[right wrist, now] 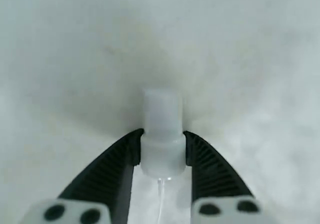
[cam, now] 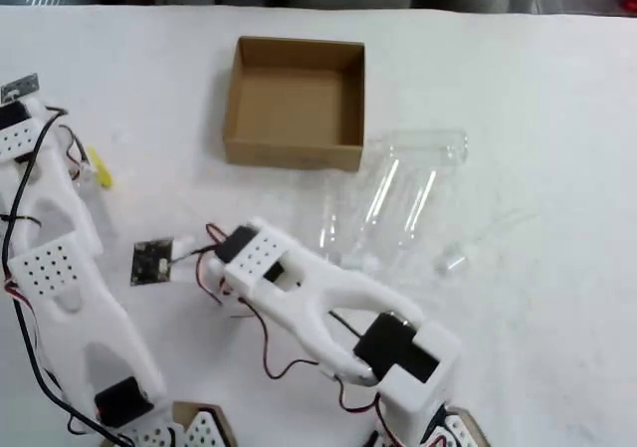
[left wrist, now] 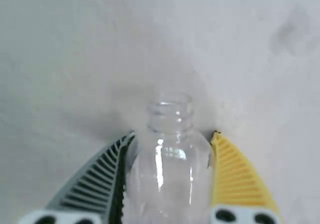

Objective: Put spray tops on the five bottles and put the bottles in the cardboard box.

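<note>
Right arm (cam: 318, 298): lies low across the near middle of the worktop (cam: 537, 118), wrist toward the left arm.

Right tool (right wrist: 162, 133): both black fingers clamped on a white spray top (right wrist: 161, 114), one on each side of its collar. The head sticks out past the fingertips. A thin tube runs from the collar back between the fingers. Cannot tell whether the top touches the worktop.

Left arm (cam: 60, 268): runs along the near-left edge and away from the camera.

Left tool (left wrist: 172, 134): clamped on a clear bottle (left wrist: 167, 174). The grey finger is on one shoulder and the yellow finger (left wrist: 235, 174) on the other. The threaded neck points out beyond the fingertips, mouth open, with no top on it. In the high view the yellow finger shows at the far left of the worktop, well apart from the box.

Loose bottles (cam: 398, 193): clear, lying on their sides in a close cluster right of centre, just beside the box's near-right corner. Exact count is hard to tell. A small clear piece (cam: 450, 263) lies on the worktop near the cluster, on its near side.

Box (cam: 296, 153): brown cardboard, open top, at the far centre of the worktop. Its floor is bare.
</note>
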